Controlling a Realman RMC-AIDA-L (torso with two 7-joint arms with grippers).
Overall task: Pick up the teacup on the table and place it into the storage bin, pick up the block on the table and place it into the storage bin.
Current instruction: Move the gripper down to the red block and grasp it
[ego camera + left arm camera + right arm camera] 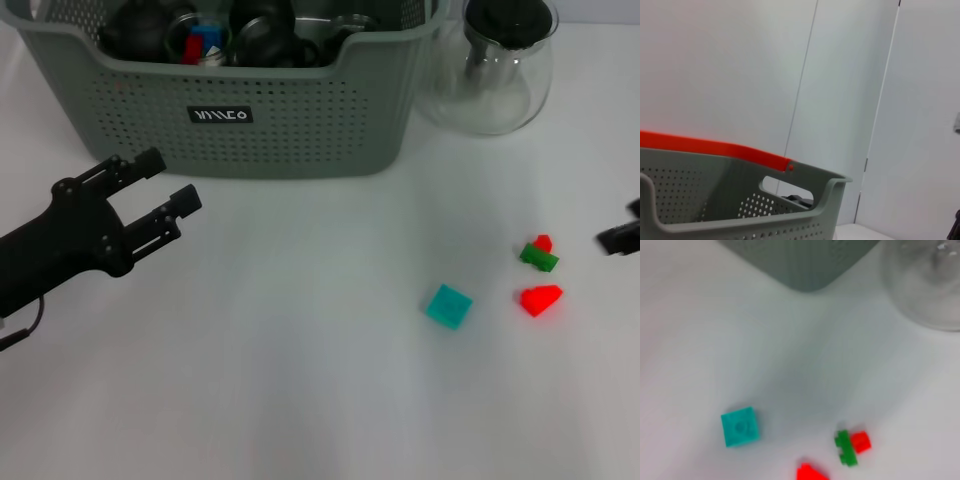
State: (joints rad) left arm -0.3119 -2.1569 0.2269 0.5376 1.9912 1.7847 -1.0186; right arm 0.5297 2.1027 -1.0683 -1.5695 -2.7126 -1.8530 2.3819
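Left tool (172,190) hangs over the bench (300,400) before the bin (300,120), fingers spread, holding nothing. Right tool (622,235) shows only at the edge (finger state cannot be told). Teal block (448,305), red block (540,299) and green-red piece (540,255) lie on the bench, near the carafe (495,70).

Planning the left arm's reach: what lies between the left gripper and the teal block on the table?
Nothing: in the head view the white table is bare from the left gripper, jaws open, to the teal block.
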